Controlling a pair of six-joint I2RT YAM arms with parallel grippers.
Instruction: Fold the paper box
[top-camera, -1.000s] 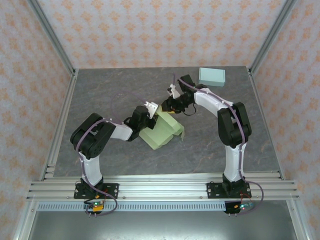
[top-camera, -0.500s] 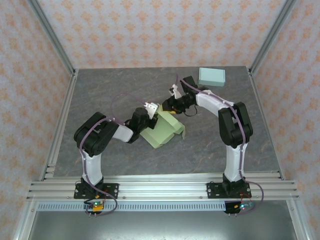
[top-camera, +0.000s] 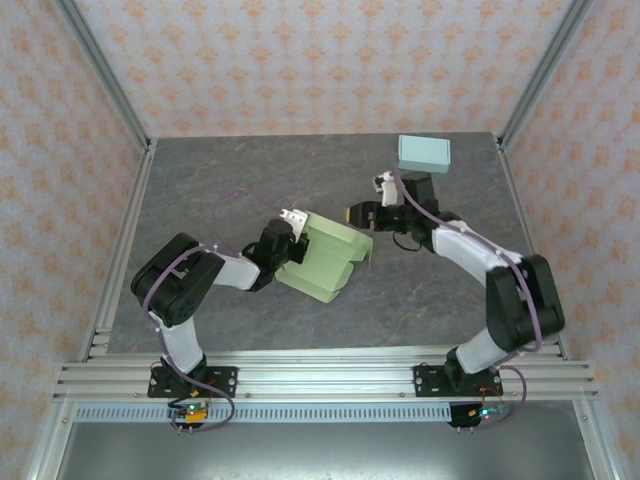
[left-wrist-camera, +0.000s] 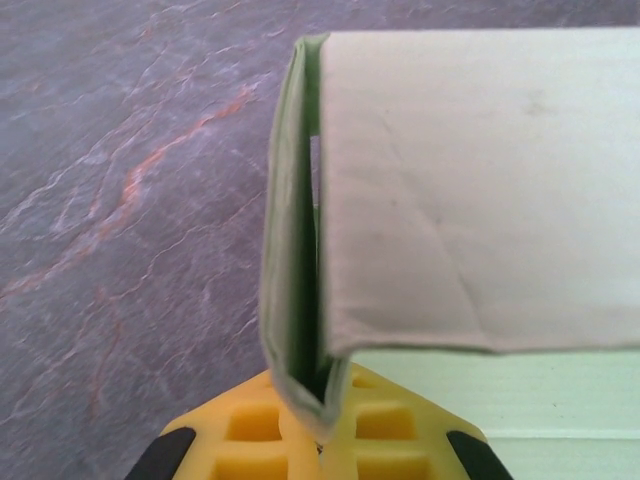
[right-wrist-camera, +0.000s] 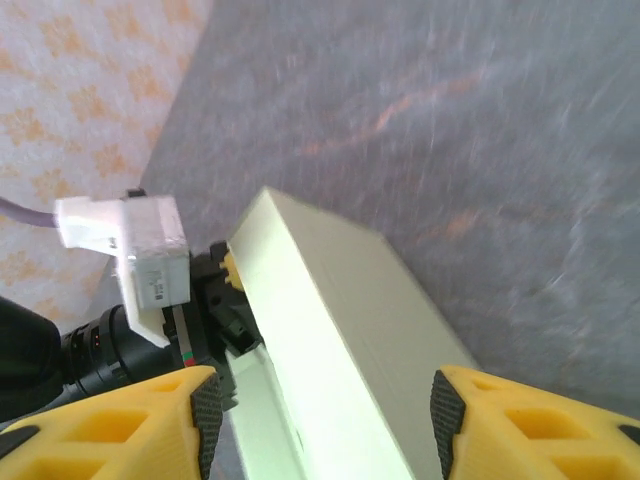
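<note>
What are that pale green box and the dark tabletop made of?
The green box looks like thin matte card: creases show and its wall folds double. The tabletop looks like dark grey stone with reddish veins, possibly only a printed surface.

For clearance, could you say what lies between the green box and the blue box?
The right pincer, open and close to the green box, in the top view.

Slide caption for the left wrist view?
Left gripper pinches a folded wall of the green paper box over the grey table.
</note>
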